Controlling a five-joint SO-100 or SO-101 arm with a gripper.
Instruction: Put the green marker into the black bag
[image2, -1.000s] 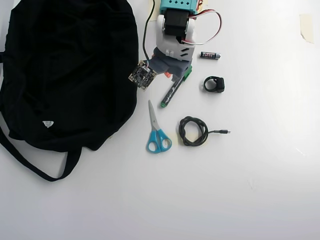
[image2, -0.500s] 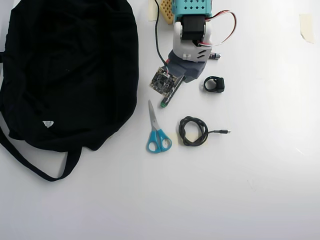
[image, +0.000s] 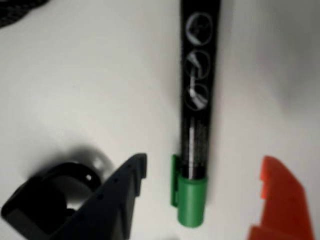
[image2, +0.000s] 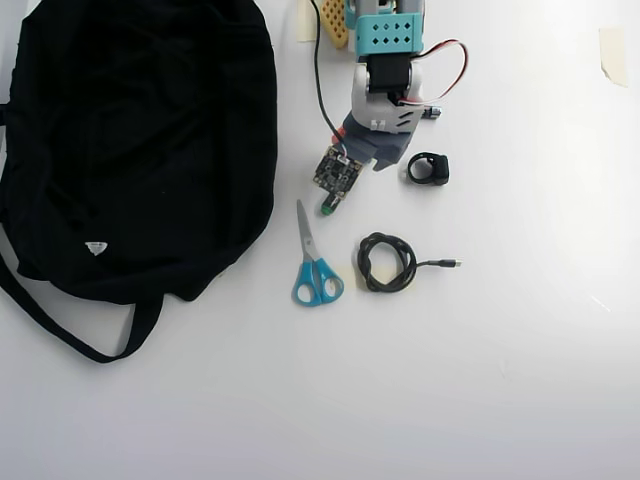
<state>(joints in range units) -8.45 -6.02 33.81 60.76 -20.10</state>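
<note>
Wrist view: the slim black-barrelled green marker (image: 196, 125) with its bright green end is lying on the white table (image: 90, 90), between the dark finger and the orange finger of the two-finger gripper (image: 205, 182). The jaws are standing spread, gripping nothing. Overhead view: the gripper (image2: 345, 185) is hovering over the marker, whose green end (image2: 328, 210) is peeking out just above the blue-handled scissors (image2: 314, 262); the large soft black fabric bag (image2: 130, 140) is lying well apart at left. A sound grasp probably calls for descending squarely, then closing across the barrel rather than the tip.
</note>
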